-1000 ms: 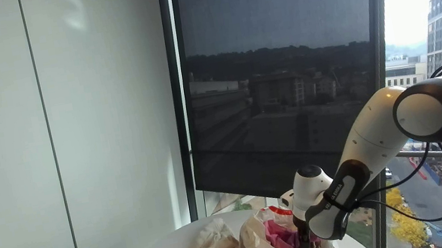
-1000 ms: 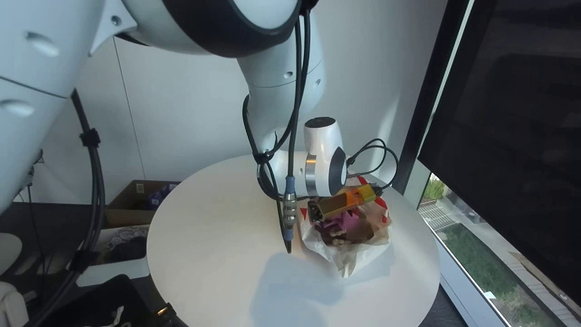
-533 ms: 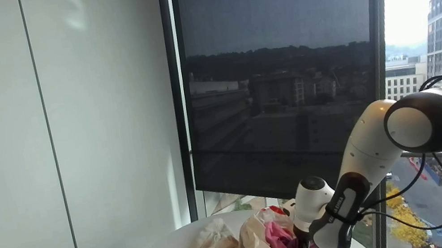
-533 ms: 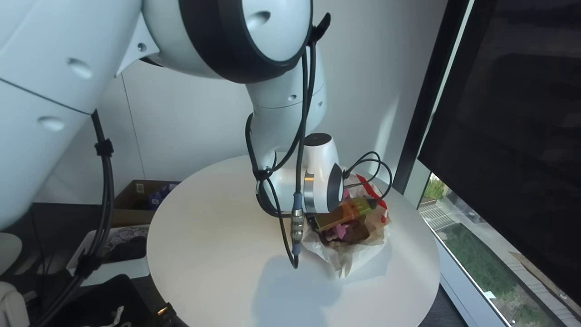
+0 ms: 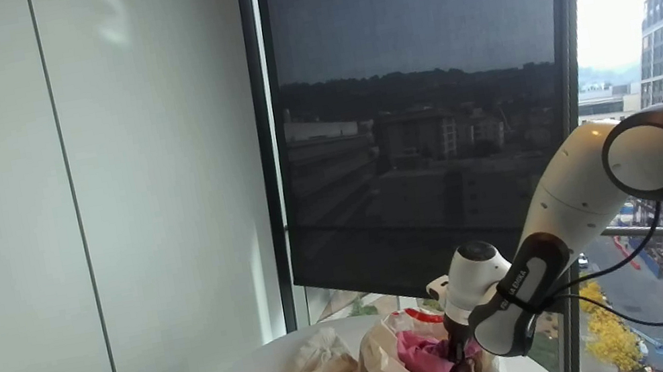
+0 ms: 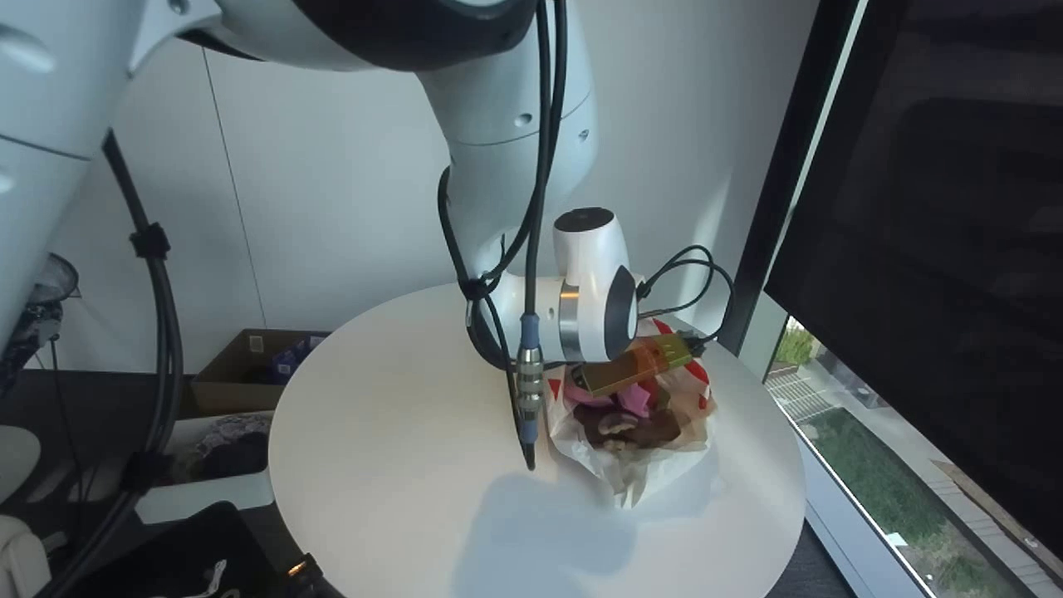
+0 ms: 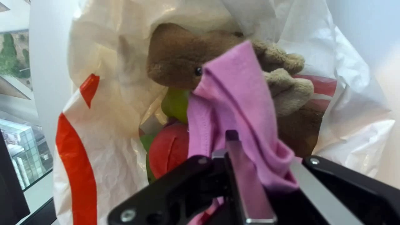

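the bag (image 7: 112,165) holds pink cloth (image 7: 242,87) and brown plush (image 7: 179,59).

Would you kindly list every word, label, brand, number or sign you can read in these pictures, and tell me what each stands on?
"FR…A EMIKA", on the dark cover of the robot arm; a black band hides the middle letters.
Too small to read: anything on the cardboard box's white label or the purple package inside.
Not readable as letters: the folded red markings on the plastic bag.
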Robot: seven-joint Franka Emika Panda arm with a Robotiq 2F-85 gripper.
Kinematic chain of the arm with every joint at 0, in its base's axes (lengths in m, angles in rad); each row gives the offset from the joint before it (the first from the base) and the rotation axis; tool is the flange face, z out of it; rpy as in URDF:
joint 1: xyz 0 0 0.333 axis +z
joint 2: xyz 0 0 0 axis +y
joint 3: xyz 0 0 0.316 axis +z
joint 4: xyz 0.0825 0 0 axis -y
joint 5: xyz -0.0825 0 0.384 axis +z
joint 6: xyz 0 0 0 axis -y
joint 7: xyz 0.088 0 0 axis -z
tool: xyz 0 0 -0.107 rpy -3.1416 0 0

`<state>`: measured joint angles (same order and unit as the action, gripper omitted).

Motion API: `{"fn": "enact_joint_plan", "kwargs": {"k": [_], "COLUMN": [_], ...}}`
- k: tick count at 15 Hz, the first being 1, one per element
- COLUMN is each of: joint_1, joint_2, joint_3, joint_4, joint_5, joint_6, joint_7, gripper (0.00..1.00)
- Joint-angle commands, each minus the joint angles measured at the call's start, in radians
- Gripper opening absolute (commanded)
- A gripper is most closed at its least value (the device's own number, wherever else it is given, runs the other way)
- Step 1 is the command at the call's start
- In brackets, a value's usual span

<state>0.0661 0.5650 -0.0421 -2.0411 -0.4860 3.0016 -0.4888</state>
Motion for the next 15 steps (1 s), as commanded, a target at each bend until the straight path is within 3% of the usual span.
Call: {"fn": "enact_joint_plan", "kwargs": {"k": [1,4,8,10,12,13,15], "joint_1": [-0.081,-0.194,-0.351,-0.438,-0.402,-0.232,-0.151], "joint_2": [-0.185,-0.343,-0.523,-0.564,-0.660,-0.676,-0.661], "joint_3": [0.089,0.244,0.483,0.621,0.600,0.431,0.354], "joint_4": [-0.137,-0.233,-0.306,-0.275,-0.286,-0.286,-0.281], "joint_5": [0.050,0.215,0.567,0.738,0.909,0.948,0.953], "joint_6": [-0.074,-0.218,-0.374,-0.510,-0.693,-0.775,-0.894], "joint_7": [-0.024,-0.128,-0.396,-0.544,-0.684,-0.720,-0.771], "gripper": [0.08,0.08,0.08,0.08,0.08,0.08,0.08]}}
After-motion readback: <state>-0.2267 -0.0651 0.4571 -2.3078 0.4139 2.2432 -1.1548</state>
